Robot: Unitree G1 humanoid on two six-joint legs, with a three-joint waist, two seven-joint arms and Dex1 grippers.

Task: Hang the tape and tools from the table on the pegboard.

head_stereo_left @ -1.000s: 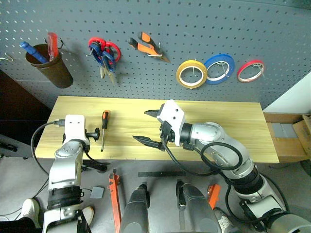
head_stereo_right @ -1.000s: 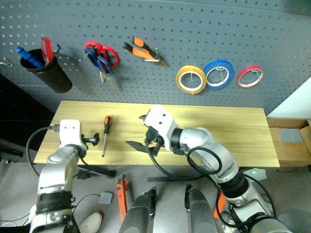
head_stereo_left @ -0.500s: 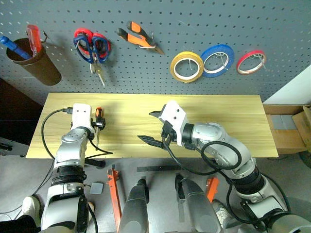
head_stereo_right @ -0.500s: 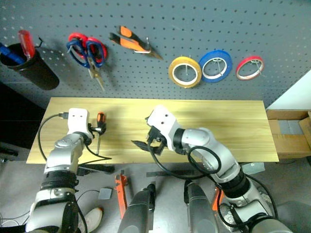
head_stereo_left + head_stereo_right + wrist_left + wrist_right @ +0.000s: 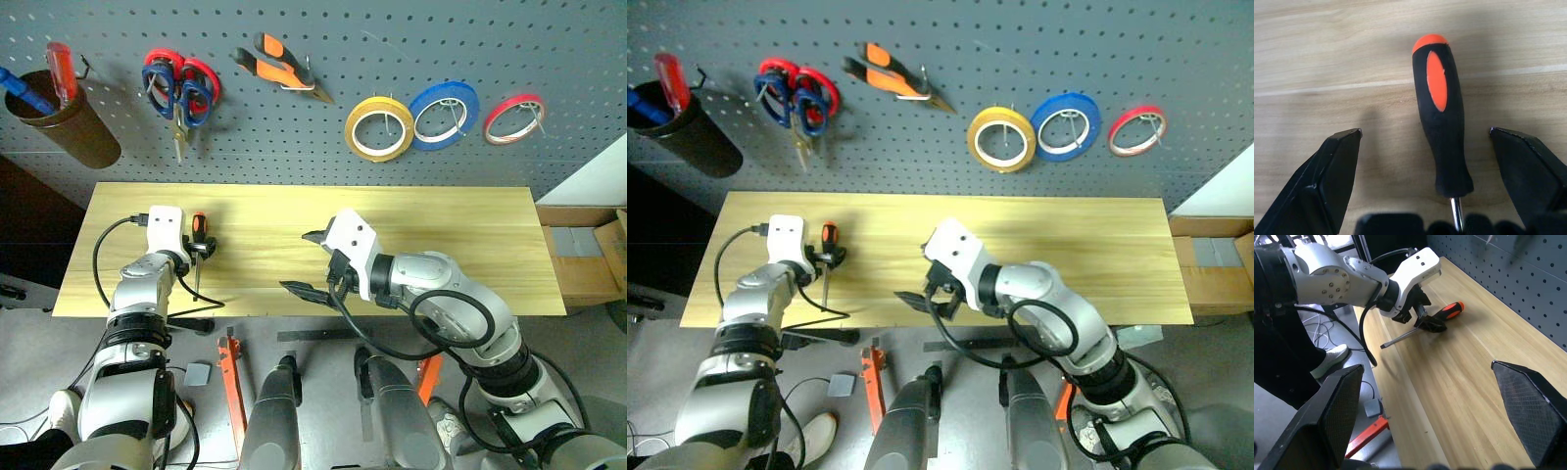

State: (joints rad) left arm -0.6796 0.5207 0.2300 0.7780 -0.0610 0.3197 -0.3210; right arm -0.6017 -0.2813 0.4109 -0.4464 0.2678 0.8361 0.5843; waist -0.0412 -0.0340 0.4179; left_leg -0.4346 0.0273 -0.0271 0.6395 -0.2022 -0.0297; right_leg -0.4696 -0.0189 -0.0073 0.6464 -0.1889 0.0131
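A screwdriver (image 5: 1442, 137) with an orange-and-black handle lies on the wooden table (image 5: 451, 235), near its left end. My left gripper (image 5: 1424, 130) is open and straddles the handle, with a gap on each side. In the right wrist view the left gripper (image 5: 1425, 320) sits low over the screwdriver (image 5: 1447, 312). My right gripper (image 5: 295, 261) hovers open and empty over the table's middle front. On the pegboard (image 5: 392, 39) hang the yellow tape (image 5: 379, 128), the orange-and-black pliers (image 5: 284, 70) and the blue-handled scissors (image 5: 157, 86).
A brown cup (image 5: 59, 122) holding red and blue handled tools hangs at the pegboard's far left. Red-handled scissors (image 5: 201, 73), a blue ring (image 5: 444, 110) and a red ring (image 5: 512, 117) also hang there. A cardboard box (image 5: 588, 264) stands right of the table.
My left gripper has moved rightward from beside the screwdriver to its handle, which now lies between the fingers. The head camera has tilted. The right arm has kept still.
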